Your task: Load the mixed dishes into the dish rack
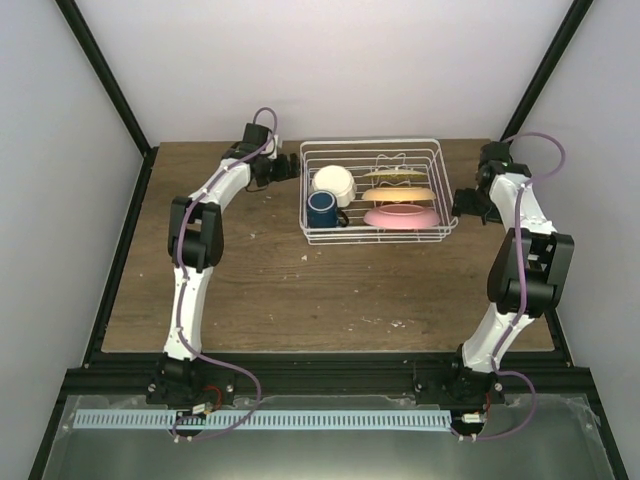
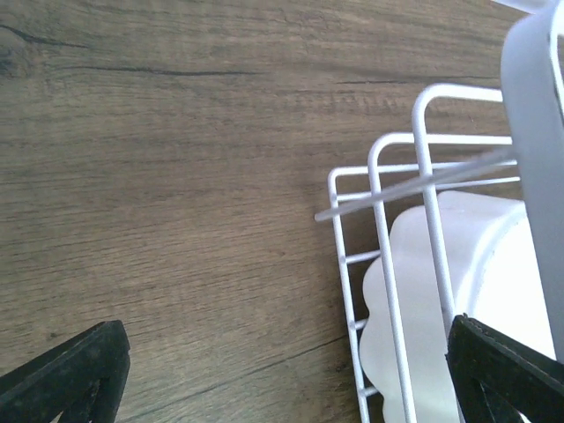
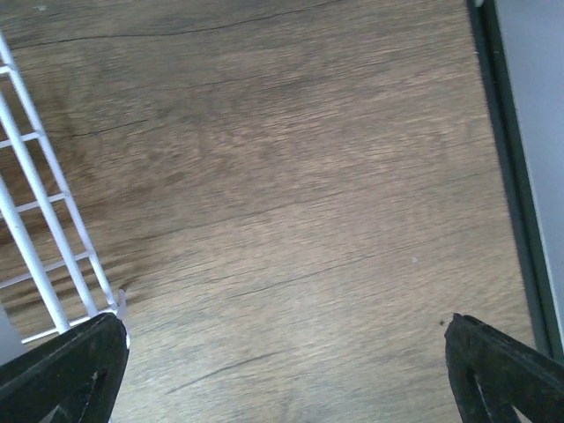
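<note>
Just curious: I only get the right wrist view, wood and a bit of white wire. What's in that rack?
Observer: A white bowl, a blue mug, two yellowish plates and a pink plate.
Operator: Where are the plates?
Observer: In the right half of the rack, pink nearest the arms.
Operator: And the other arm?
Observer: The left gripper is open beside the rack's left end, near the bowl.

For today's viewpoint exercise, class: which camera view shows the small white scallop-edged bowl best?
The top external view: the small white scallop-edged bowl appears whole, inside the white wire dish rack. The left wrist view shows only part of it behind rack wires; the right wrist view misses it.
</note>
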You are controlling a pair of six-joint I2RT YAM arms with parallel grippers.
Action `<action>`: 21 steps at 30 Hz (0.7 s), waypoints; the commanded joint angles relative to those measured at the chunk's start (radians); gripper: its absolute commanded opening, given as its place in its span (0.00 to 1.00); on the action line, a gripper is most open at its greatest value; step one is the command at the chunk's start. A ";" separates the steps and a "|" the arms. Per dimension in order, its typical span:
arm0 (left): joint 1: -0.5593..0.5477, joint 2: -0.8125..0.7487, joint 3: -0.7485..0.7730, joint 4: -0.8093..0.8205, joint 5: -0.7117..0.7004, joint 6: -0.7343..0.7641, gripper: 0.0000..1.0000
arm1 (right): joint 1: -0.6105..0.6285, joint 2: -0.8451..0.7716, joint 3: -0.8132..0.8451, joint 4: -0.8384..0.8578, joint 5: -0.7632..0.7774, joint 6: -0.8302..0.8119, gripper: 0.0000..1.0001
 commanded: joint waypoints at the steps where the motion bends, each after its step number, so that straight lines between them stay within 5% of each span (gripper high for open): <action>1: -0.021 0.023 0.056 0.039 0.040 -0.011 1.00 | 0.079 0.003 -0.023 -0.058 -0.166 -0.012 1.00; 9: -0.021 0.006 0.054 0.012 0.017 0.005 1.00 | 0.095 -0.004 -0.018 -0.080 -0.118 -0.026 1.00; 21: 0.081 -0.292 -0.334 0.013 -0.120 0.033 1.00 | 0.002 -0.014 0.069 -0.117 0.087 -0.033 1.00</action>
